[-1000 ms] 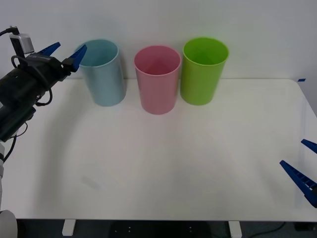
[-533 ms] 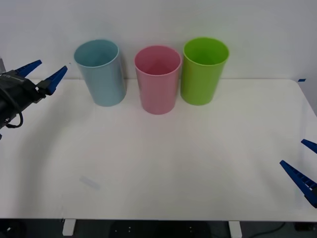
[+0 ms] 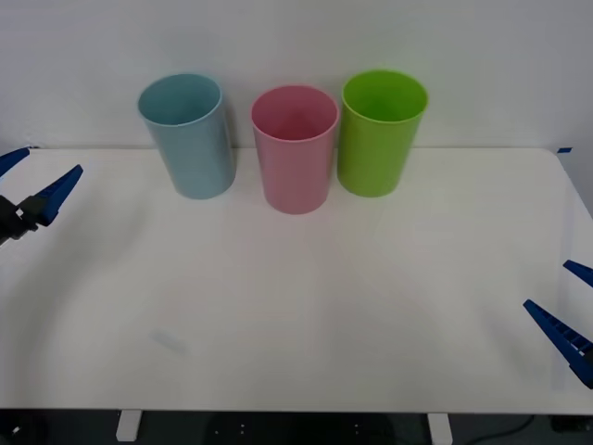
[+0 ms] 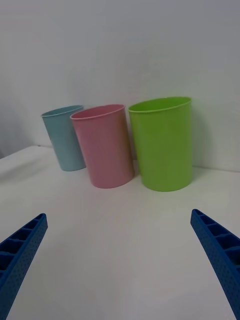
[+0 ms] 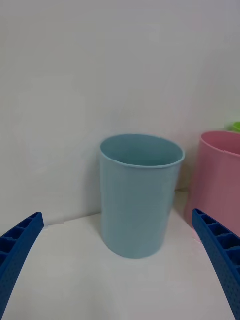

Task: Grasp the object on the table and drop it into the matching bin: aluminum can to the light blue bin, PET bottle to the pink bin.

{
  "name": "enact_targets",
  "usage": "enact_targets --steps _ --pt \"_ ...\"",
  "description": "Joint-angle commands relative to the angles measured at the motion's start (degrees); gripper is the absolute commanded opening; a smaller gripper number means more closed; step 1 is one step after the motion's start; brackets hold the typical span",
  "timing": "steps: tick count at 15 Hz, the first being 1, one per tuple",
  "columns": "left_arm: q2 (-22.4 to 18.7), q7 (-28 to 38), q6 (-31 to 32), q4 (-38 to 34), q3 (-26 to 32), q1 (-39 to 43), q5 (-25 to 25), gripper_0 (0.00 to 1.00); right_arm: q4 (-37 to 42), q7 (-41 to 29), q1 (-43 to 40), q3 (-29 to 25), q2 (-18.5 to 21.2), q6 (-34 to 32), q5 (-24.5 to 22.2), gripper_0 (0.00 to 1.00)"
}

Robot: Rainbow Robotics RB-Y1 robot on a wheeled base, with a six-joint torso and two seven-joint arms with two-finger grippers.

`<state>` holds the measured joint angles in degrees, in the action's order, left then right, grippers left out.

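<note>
— The left gripper (image 3: 26, 184), blue and ribbed, hangs at the far-left edge of the large flat white table (image 3: 306, 306), its two fingers spread wide with nothing between them.

— And the can?

— I can't spot it from here. The tall light blue plastic bin (image 3: 188, 135) stands to the right of that gripper, well apart from it, at the far side of the table. What's inside it is hidden by its wall. From the left wrist camera the light blue bin (image 5: 139, 192) sits straight ahead, between the two blue fingers (image 5: 17, 252).

— What else is along the back?

— The tall pink plastic bin (image 3: 295, 148) just right of the blue one, then a tall lime green plastic bin (image 3: 380, 132) beside that. All three stand upright in a row near the wall, close together.

— Room to move?

— Plenty. The white top runs bare from the bins down to the near edge and across to the right edge.

— The other arm?

— The right gripper (image 3: 567, 311) hovers well above the near-right corner, fingers parted too and holding nothing. Its wrist camera looks across the table at the green bin (image 4: 162, 144), the pink bin (image 4: 103, 146) and the blue one (image 4: 64, 137) farthest off.
</note>
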<state>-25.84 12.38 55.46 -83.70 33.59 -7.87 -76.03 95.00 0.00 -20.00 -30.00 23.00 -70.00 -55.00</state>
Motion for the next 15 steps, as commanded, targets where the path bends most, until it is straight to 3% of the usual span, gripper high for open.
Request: enact_targets --steps 1,4,9,15 --pt "0.0 -2.0 4.1 -0.1 2.9 2.8 1.1 1.0 0.0 0.0 0.0 0.0 0.0 0.0 0.0 1.0" --pt "-0.2 -3.5 7.5 -1.1 5.0 6.5 3.7 1.0 0.0 0.0 0.0 0.0 0.0 0.0 0.0 1.0" --pt "-0.3 -5.4 7.7 -7.1 5.6 14.7 8.5 1.0 0.0 0.0 0.0 0.0 0.0 0.0 0.0 1.0" --pt "-2.2 -7.8 8.6 -8.2 6.0 20.8 14.1 1.0 0.0 0.0 0.0 0.0 0.0 0.0 0.0 1.0"
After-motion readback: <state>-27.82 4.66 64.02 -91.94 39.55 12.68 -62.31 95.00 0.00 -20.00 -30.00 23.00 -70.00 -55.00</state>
